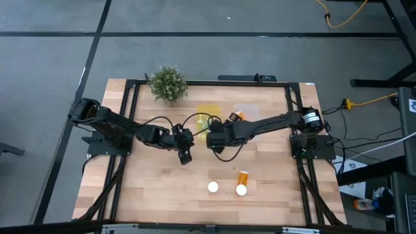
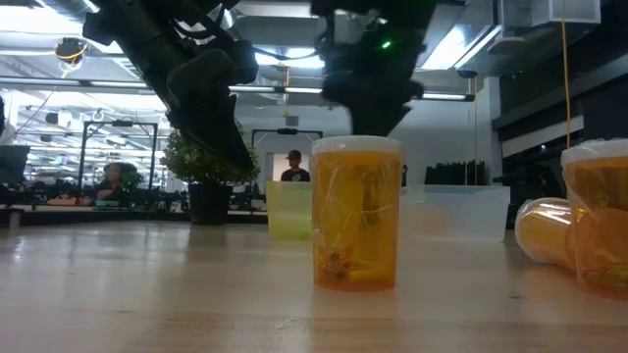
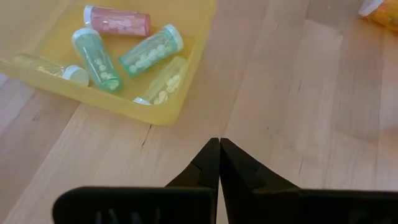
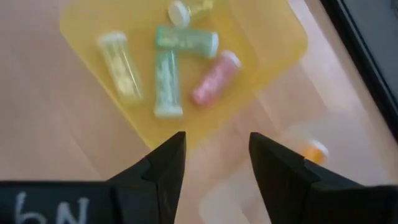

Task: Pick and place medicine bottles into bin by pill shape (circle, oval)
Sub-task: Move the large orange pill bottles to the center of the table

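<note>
From above, we cannot make out the vials inside the yellow bin (image 1: 207, 112), since the right arm (image 1: 260, 123) covers part of it. In the low view an orange bottle (image 2: 599, 221) is cut off by the right edge. The right wrist view blurs the orange bottle (image 4: 309, 149) in the clear bin (image 4: 273, 168); we cannot read its pill shape.

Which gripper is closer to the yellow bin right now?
Right. The right gripper hovers at the yellow bin edge, fingers open; the left gripper, fingers shut, hangs farther out over bare table.
</note>
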